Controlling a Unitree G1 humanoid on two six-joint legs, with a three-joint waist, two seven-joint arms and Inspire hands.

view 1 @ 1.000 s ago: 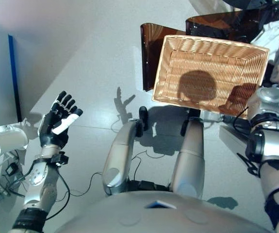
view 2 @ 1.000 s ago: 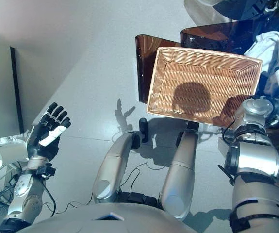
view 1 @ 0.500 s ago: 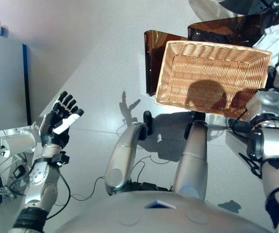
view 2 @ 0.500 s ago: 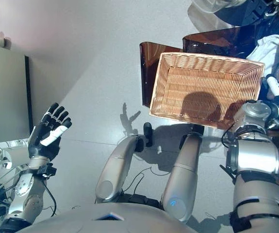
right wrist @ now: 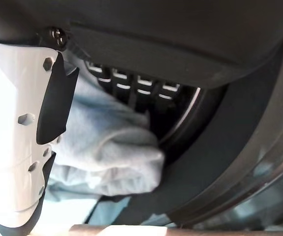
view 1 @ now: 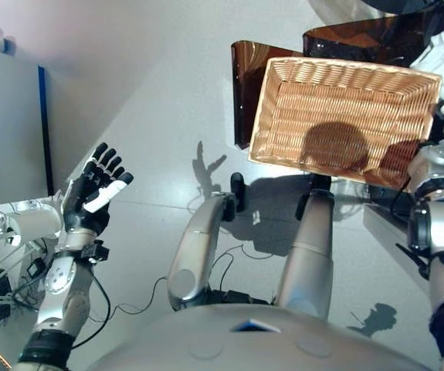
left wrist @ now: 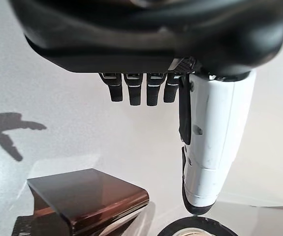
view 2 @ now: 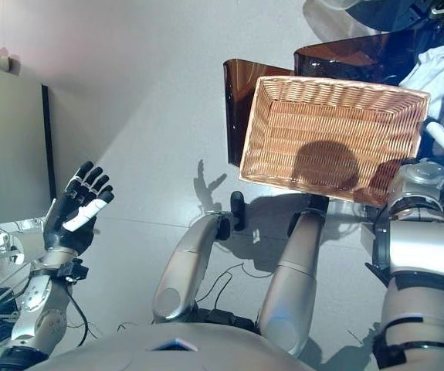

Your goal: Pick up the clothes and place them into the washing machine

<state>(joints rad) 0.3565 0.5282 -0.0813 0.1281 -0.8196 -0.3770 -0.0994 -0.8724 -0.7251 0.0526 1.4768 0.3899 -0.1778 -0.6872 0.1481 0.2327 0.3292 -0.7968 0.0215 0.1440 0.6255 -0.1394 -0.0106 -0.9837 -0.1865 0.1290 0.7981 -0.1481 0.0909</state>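
Observation:
A pale blue-white garment (right wrist: 107, 147) hangs over the dark rim of the washing machine's opening (right wrist: 220, 162). My right hand (right wrist: 23, 147) is at that opening, its fingers (right wrist: 131, 86) straight against the cloth and its white-covered thumb beside it. From the head, the garment (view 2: 442, 66) shows at the far right by the dark machine (view 2: 407, 23), with the right hand (view 2: 440, 133) just below it. An empty wicker basket (view 1: 418, 100) sits on a brown stand. My left hand (view 1: 90, 197) is raised at the left, open and holding nothing.
A brown translucent stand (view 1: 245, 85) carries the basket, and a second brown panel (view 1: 345, 42) rises behind it. A grey cabinet (view 1: 5, 124) stands at the left, with a white roll (view 1: 28, 224) and a metal frame below it.
The whole picture has shifted a little, so the camera moved. My left hand keeps about the same pose, my right hand has moved down and turned a little, and the garment stays at the machine's opening.

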